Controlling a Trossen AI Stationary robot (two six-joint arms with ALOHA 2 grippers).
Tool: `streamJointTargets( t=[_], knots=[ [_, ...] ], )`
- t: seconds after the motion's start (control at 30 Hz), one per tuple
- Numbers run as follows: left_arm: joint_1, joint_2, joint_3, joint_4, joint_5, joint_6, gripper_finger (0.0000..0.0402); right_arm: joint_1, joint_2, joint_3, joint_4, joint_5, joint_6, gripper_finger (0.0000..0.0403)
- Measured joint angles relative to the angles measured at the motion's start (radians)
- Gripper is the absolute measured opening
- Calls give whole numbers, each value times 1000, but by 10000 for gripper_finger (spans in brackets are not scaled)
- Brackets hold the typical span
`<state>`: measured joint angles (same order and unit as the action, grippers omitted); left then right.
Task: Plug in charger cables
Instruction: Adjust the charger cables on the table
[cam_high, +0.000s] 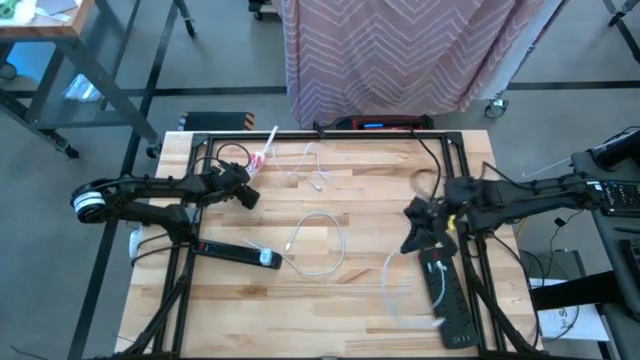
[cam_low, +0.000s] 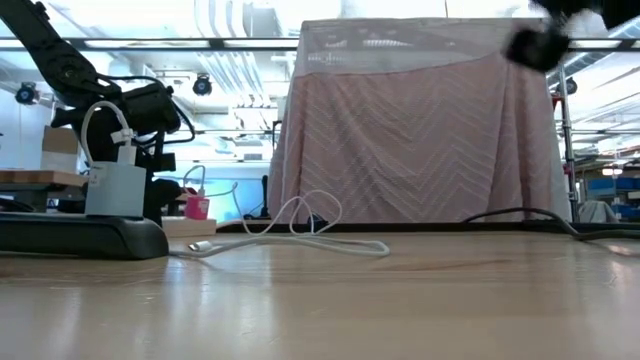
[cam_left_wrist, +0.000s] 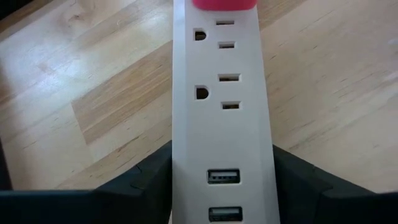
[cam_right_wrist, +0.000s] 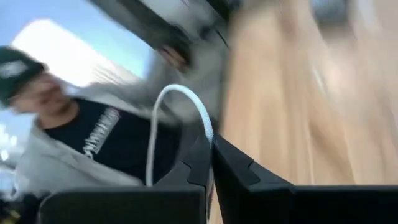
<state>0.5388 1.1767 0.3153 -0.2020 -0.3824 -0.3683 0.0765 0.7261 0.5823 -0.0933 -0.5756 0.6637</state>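
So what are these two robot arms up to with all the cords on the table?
They are plugging in charger cables. The left gripper straddles a white power strip that already carries a red-pink plug block. The right gripper is shut on a thin white cord, near the black power strip. More white cables lie loose mid-table.

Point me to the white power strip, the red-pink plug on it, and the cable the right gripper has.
white power strip (cam_left_wrist: 219, 124): left wrist view, on its face between the outlets.
red-pink plug (cam_left_wrist: 224, 4): left wrist view, its lower edge.
white cable (cam_right_wrist: 180, 93): right wrist view, top of its loop above the right gripper (cam_right_wrist: 210, 149).
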Motion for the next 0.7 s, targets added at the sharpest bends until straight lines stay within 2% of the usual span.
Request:
streamJointTargets(
  t=[0.17, 0.27, 0.33, 0.47, 0.6, 0.7],
  knots=[
    [0, 0, 0, -1, 0, -8, 180, 0, 4, 0, -501, 13, 210, 0],
    [0, 0, 0, -1, 0, -8, 179, 0, 18, 0, -757, 115, 262, 0],
    [0, 0, 0, 0, 1, -10, 189, 0, 25, 0, -866, 197, 278, 0],
    [0, 0, 0, -2, 19, -11, 203, 2, 37, 0, -868, 259, 244, 13],
    [2, 0, 0, -4, 20, -13, 194, 2, 35, 0, -693, 279, 152, 54],
    [3, 0, 0, -4, 7, -14, 184, 2, 34, 1, -541, 356, 67, 89]
  ],
)
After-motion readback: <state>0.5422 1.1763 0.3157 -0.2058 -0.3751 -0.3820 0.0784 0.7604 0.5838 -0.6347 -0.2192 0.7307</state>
